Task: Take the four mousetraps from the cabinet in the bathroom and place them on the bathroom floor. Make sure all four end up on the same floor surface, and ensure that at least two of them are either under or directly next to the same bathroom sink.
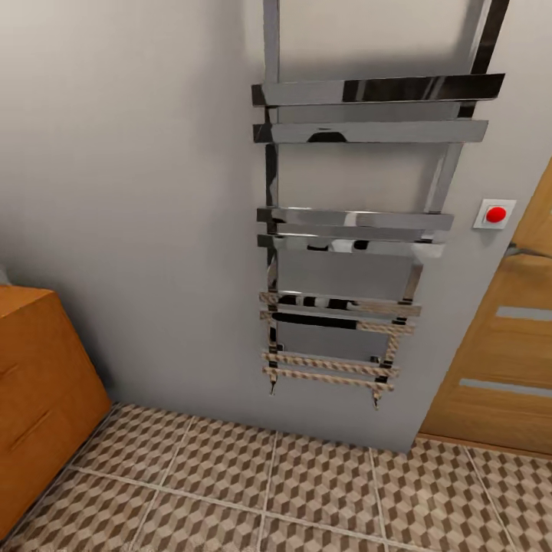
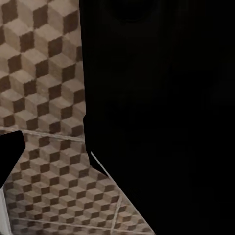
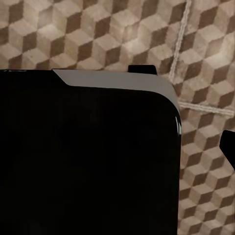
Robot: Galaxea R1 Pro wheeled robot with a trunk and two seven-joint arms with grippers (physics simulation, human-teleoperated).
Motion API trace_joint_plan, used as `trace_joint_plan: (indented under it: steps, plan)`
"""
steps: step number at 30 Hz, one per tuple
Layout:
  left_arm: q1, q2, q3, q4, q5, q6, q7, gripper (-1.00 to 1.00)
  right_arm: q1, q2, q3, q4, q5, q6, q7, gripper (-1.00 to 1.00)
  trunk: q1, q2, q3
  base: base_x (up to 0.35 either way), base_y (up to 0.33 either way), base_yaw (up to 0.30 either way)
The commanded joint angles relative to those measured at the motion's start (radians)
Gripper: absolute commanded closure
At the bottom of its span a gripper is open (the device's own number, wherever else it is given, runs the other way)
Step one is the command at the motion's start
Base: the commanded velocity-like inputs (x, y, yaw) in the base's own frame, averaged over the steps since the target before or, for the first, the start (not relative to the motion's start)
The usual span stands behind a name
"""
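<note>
The orange-brown wooden cabinet [image 1: 42,383] stands at the left of the head view, showing one corner with its flat top and drawer fronts. The bathroom floor [image 1: 307,491] of cube-pattern tiles runs along the foot of the grey wall. The same bathroom floor [image 2: 44,73] [image 3: 98,34] lies below both wrist cameras. A dark fingertip [image 2: 10,147] of my left gripper shows at the frame edge, and a dark fingertip [image 3: 228,147] of my right gripper likewise. Their partner fingers are lost against my black body. The mousetraps and the bathroom sink are out of view.
A tall chrome towel rail [image 1: 349,230] hangs on the wall straight ahead. A wooden door [image 1: 506,360] with a red button plate [image 1: 494,215] beside it is at the right. My black body [image 2: 161,117] [image 3: 88,156] blocks much of both wrist views.
</note>
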Motion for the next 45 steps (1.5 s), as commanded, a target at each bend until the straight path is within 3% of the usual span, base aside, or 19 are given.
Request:
trace_joint_plan:
  steps: [1, 14, 35, 45]
  plan:
    - [0.001, 0.0, 0.005, -0.002, -0.005, -0.001, -0.001, -1.0, -0.001, 0.0, -0.003, 0.001, 0.002, -0.003, 0.001, -1.0, 0.0, 0.0, -0.002, 0.0, 0.0, 0.227]
    - [0.001, -0.001, 0.004, -0.002, -0.006, -0.001, 0.001, -1.0, -0.001, -0.001, -0.002, 0.0, 0.002, -0.002, 0.001, -1.0, 0.0, 0.0, -0.009, 0.03, -0.029, 0.118]
    - [0.001, 0.0, 0.004, -0.001, -0.006, -0.001, 0.001, -1.0, -0.001, -0.003, -0.003, 0.0, 0.002, -0.002, 0.001, -1.0, 0.0, 0.0, -0.009, 0.267, -0.164, 0.003]
    - [0.001, 0.001, 0.005, -0.001, -0.005, -0.001, 0.001, -1.0, -0.001, -0.002, -0.002, 0.0, 0.002, -0.008, 0.001, -1.0, 0.0, 0.0, -0.017, 0.083, -0.026, 0.139]
